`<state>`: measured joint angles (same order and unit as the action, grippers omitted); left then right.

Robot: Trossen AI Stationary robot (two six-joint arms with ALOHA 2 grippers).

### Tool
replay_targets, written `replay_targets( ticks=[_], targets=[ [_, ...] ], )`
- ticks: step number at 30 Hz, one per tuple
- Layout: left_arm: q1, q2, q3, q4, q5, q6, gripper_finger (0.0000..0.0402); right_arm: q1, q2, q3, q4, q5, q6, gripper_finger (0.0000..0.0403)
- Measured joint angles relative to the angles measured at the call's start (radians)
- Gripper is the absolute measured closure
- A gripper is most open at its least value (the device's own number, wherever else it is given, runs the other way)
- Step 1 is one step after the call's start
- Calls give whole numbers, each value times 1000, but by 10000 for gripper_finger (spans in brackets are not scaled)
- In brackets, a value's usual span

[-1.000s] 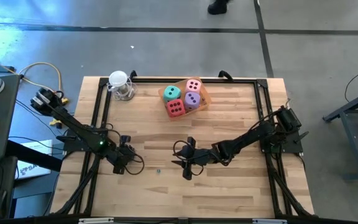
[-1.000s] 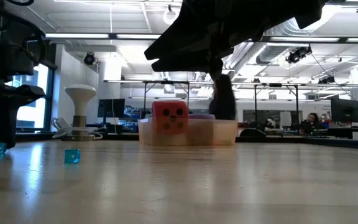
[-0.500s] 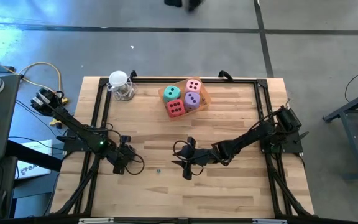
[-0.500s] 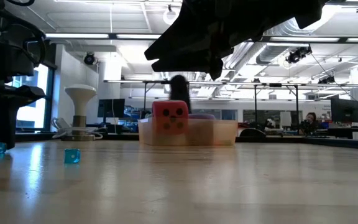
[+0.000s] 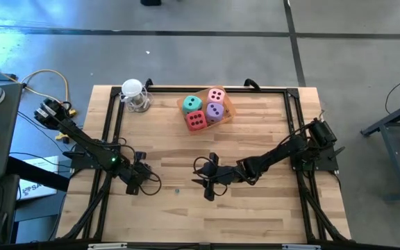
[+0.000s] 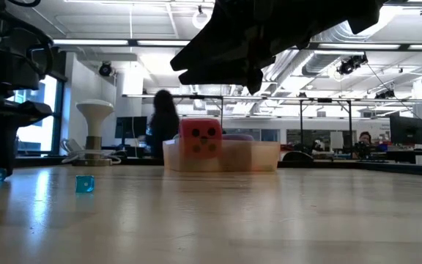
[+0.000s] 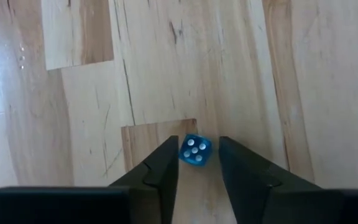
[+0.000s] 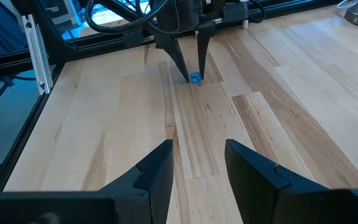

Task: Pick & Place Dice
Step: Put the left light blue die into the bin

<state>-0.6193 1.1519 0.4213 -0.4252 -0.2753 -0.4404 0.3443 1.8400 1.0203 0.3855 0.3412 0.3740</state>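
Four dice, pink [image 5: 216,94], teal [image 5: 192,104], purple [image 5: 214,110] and red [image 5: 196,120], sit packed in a clear tan container [image 5: 226,110] at the table's far middle. In the low view only the red one [image 6: 200,138] shows plainly. My left gripper [image 7: 198,142] is low over the table's near left, open, its fingers on either side of a small clear blue die [image 7: 195,150] that lies on the wood. My right gripper [image 8: 197,148] hangs open over the near middle [image 5: 207,184] with nothing between its fingers, pointing at the left gripper [image 8: 191,70]. My left gripper comes steeply from above, and its fingers flank the small blue die [image 7: 195,150], which rests on the table. A gap shows between the die and one finger [image 7: 229,155]. I cannot tell whether the other finger [image 7: 169,158] touches the die.
A second small blue die [image 6: 84,183] lies on the wood between the two grippers. A white-topped clear object [image 5: 135,95] stands at the far left corner. A black frame [image 5: 186,88] runs around the table. Bare wood lies between the grippers and the container.
Both arms and all the dice have kept still. A person beyond the table's far edge has walked across the room toward the left.
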Motion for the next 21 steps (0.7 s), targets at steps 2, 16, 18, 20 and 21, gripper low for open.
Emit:
replay_targets(
  ticks=[2,16,18,20,21],
  targets=[
    [0,0,0,1,1,0,309,0,0,0,0,0,0,265],
    [91,0,136,-2,-323,233,351,7,0,0,85,1,-47,265],
    [136,0,188,10,-432,314,351,15,0,0,121,0,-85,265],
    [202,0,238,19,-464,399,351,23,0,0,148,0,-113,265],
    [244,0,257,31,-453,449,351,27,-3,0,153,0,-122,265]
  ],
)
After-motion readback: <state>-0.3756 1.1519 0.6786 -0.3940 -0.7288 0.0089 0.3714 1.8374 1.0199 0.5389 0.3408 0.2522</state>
